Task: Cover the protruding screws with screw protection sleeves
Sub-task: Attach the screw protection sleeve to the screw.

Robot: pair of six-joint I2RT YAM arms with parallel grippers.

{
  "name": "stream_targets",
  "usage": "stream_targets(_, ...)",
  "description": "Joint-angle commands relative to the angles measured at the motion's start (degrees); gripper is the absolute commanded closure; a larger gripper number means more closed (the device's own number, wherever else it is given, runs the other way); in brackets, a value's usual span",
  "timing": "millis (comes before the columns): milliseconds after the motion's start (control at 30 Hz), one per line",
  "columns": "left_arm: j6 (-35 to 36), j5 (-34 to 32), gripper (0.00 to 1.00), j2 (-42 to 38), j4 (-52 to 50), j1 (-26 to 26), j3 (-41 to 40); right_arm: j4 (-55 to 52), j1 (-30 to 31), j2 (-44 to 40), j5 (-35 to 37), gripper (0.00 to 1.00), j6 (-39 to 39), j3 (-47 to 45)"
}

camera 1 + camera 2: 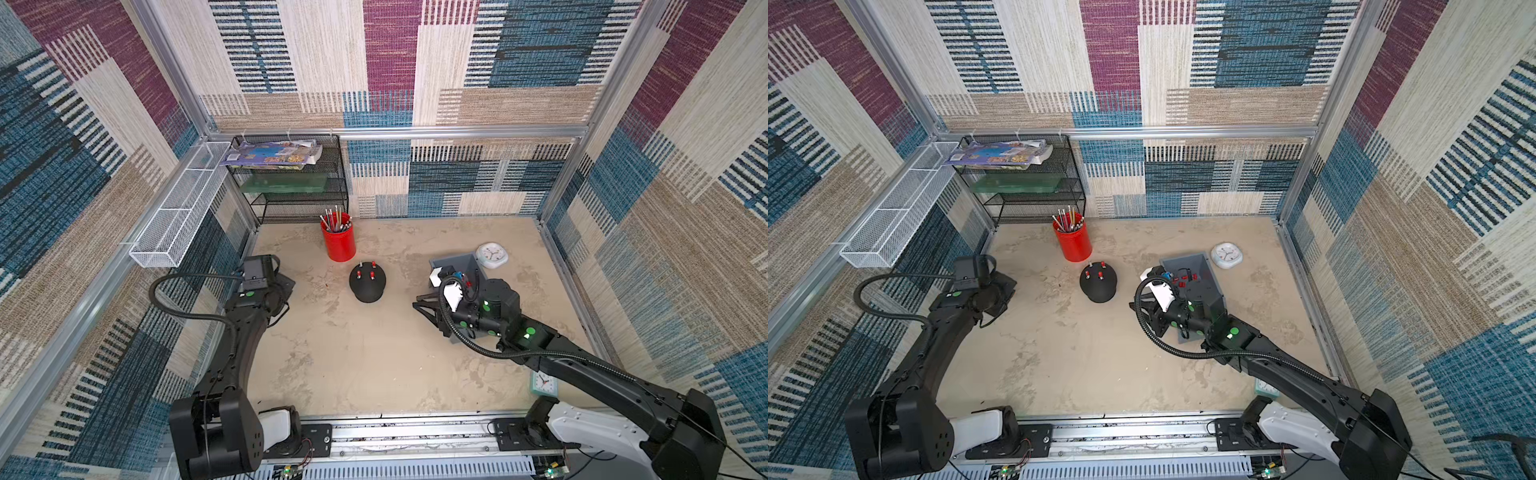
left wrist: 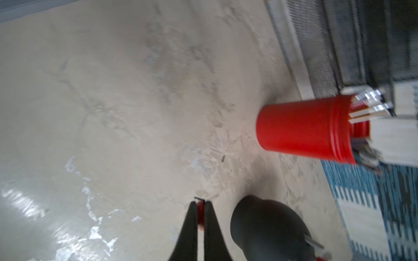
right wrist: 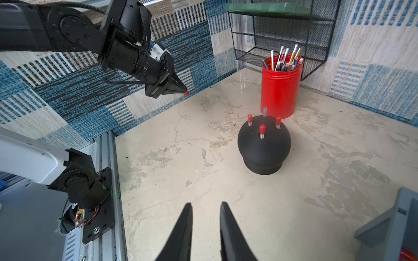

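Now three screws (image 3: 261, 135) wear sleeves (image 3: 262, 128), one screw (image 3: 264, 111) is bare, the left hand (image 2: 200, 203) pinches a sleeve (image 2: 200, 210), the right hand (image 3: 206, 204) hangs slightly spread, empty.

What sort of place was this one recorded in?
Probably a purpose-built robot test cell, dressed like a desk: patterned carpet walls on an aluminium frame, with a red pencil cup, mesh shelf and clock inside.
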Motion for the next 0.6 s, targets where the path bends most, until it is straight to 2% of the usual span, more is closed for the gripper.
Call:
stream_targets(0,12.7,-6.3,0.92,0.7,11.0,-5.4,0.3,-1.1,0.2,-0.6,1.2,0.76,-0.9,0.9)
stream_targets(133,21.9,-6.6,0.9,5.4,20.4,-11.7,1.1,-1.1,0.9,-0.4,1.2,0.76,-0.2,1.6)
stream_targets(200,24.9,-4.5,0.9,8.8,23.0,-13.6,3.0,-1.0,1.7,-0.1,1.9,0.76,0.1,1.8)
stream_targets(333,25.4,0.9,0.91,14.5,28.1,-15.0,5.3,-1.1,3.7,0.4,3.4,0.76,0.2,2.3)
stream_targets(567,28.4,3.5,0.9,22.7,30.5,-19.0,10.0,-2.0,5.5,0.9,4.8,0.76,-0.1,2.9)
